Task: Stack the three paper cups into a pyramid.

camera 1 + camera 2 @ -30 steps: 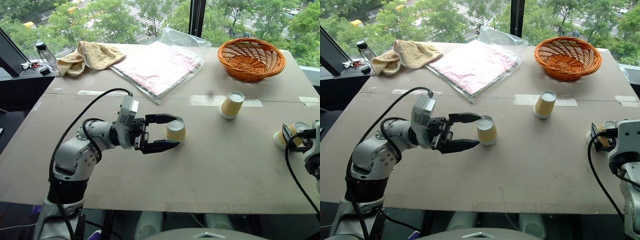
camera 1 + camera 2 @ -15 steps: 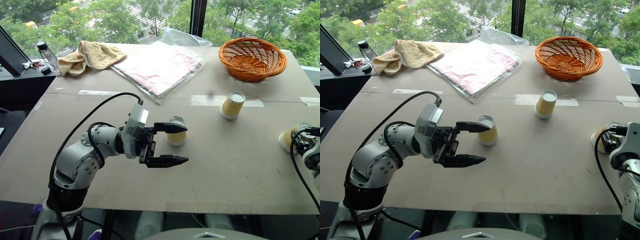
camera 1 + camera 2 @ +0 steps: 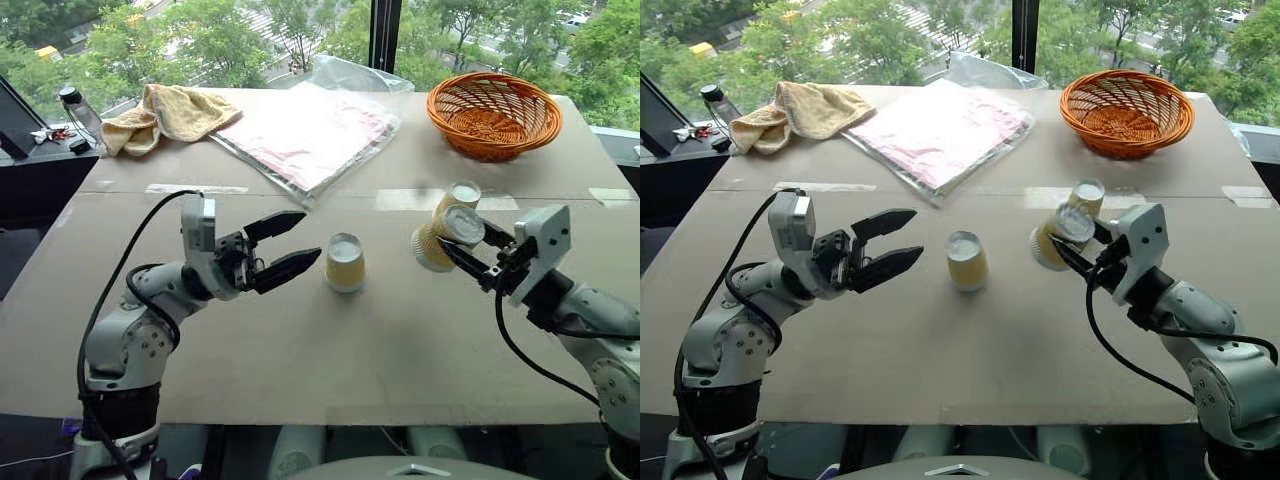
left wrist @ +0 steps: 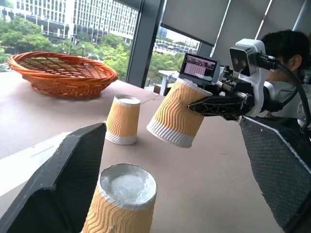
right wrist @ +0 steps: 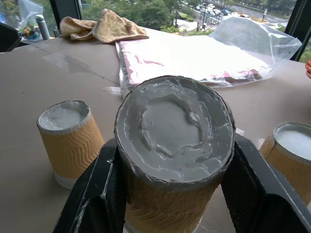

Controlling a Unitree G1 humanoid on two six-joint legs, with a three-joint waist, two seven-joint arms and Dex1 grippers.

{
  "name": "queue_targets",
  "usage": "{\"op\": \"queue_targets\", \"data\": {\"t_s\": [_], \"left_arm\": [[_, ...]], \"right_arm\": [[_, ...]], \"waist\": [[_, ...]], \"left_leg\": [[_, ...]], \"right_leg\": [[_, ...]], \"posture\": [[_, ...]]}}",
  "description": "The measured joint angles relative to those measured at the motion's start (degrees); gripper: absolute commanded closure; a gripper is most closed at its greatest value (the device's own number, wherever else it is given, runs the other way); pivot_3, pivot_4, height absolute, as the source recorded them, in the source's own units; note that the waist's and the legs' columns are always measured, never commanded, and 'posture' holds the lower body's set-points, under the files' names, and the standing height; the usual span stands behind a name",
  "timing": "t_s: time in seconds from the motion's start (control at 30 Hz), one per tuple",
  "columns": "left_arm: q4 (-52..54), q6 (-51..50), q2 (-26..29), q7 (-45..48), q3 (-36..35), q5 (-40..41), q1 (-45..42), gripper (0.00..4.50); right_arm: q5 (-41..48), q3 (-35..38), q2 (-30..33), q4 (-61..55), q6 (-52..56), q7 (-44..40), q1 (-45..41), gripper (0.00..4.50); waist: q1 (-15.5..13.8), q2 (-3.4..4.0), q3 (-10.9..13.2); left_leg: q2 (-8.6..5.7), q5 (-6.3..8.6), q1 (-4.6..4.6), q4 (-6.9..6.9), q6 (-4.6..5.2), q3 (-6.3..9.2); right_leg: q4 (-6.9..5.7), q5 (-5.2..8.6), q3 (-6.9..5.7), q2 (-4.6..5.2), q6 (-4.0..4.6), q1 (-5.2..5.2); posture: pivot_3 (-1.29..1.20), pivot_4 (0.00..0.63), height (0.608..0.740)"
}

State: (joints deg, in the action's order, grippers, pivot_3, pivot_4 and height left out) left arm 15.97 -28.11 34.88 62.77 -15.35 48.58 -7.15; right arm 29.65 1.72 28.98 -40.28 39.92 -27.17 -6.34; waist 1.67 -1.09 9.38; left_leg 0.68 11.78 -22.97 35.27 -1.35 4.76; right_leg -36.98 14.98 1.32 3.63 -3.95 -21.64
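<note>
Right gripper [image 3: 462, 243] now clenched on a paper cup [image 3: 440, 238], carried in off the counter's right edge to mid-counter, cup tilted and lifted clear of the surface; a second ago it sat at the far right edge. Held cup sits just in front of the second cup [image 3: 460, 196], which stands upside down on the tape strip [image 3: 400, 199]. Left gripper [image 3: 290, 245] still open, jaws wide, pulled back left from the third cup [image 3: 344, 262], which it flanked before; a gap now between them. Third cup stands upside down, centre counter [image 3: 330, 360]. Open room in front of and between the cups. Orange basket [image 3: 492, 115], plastic bag [image 3: 310, 135], towel [image 3: 165, 112] along far edge
</note>
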Motion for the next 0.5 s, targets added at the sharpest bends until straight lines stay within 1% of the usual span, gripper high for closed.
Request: {"op": "queue_targets", "data": {"t_s": [0.13,0.27,0.37,0.5], "left_arm": [[-0.54,0.36,2.6,2.28,-2.79,-0.04,5.16,0.0],[0.44,0.41,3.6,2.51,-5.1,0.09,8.82,0.0],[2.37,0.41,3.58,2.26,-5.46,0.59,10.7,0.0],[3.64,0.42,3.58,1.9,-5.59,0.88,11.7,0.0]], "right_arm": [[-3.95,-7.7,1.4,6.05,-2.36,-3.73,-1.05,2.59],[-6.32,-10.13,2.04,8.66,-4.21,-5.55,-2.11,2.59],[-8.28,-11.55,2.14,10.75,-5.2,-6.29,-3.34,2.59],[-10.77,-13.49,0.41,14.09,-6.89,-6.23,-5.22,2.59]], "waist": [[-0.77,-0.01,0.05],[-0.83,0.01,0.06],[-0.92,0.01,0.06],[-0.77,-0.01,0.05]], "left_leg": [[-0.05,0.0,-0.06,-0.02,0.0,0.0],[-0.01,0.0,-0.03,-0.03,-0.01,0.02],[-0.01,0.0,-0.01,-0.03,-0.01,0.04],[0.0,0.0,0.02,-0.04,-0.01,0.02]], "right_leg": [[0.11,0.0,0.01,0.06,0.01,-0.02],[0.07,0.05,-0.01,0.04,0.1,-0.02],[0.06,0.08,-0.03,0.04,0.15,-0.01],[0.03,0.05,-0.01,0.04,0.12,0.0]], "posture": [[0.0,0.15,0.74],[0.0,0.15,0.74],[0.0,0.15,0.74],[0.0,0.15,0.74]]}}
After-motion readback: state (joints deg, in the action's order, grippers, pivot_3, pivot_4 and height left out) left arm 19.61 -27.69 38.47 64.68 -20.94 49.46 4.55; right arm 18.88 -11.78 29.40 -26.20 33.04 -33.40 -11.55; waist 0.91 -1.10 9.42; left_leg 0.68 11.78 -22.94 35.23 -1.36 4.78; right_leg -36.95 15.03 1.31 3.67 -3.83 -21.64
